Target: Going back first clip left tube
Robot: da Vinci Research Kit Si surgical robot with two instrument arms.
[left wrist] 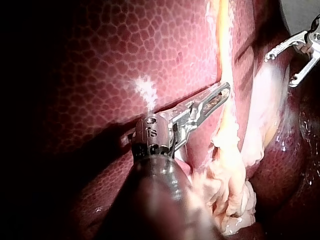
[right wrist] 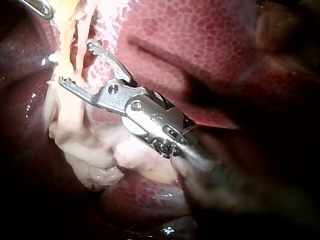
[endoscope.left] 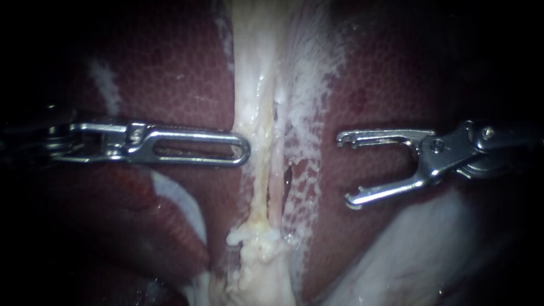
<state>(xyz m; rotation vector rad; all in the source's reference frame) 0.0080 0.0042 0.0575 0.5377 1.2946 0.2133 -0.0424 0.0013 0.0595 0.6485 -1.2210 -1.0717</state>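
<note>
Two pale strands run down the middle of the dark red liver point(endoscope.left: 170, 73): the left tube point(endoscope.left: 252, 136) and a thinner tube point(endoscope.left: 279, 181) beside it on its right. No clip shows on either. My left instrument point(endoscope.left: 242, 152) lies level with its slotted jaws shut, the tip touching the left tube's left edge; in the left wrist view this left instrument point(left wrist: 226, 90) likewise reaches the yellowish strand point(left wrist: 227, 65). My right instrument point(endoscope.left: 345, 170) stands off to the right of the tubes, jaws wide open and empty. In the right wrist view the right instrument point(right wrist: 75, 62) gapes just beside the tubes point(right wrist: 70, 30).
A lumpy pale mass of tissue point(endoscope.left: 260, 255) sits where the tubes end below. White filmy tissue point(endoscope.left: 309, 90) covers the liver right of the tubes. A pale smooth patch point(endoscope.left: 408, 249) lies under the right instrument's shaft.
</note>
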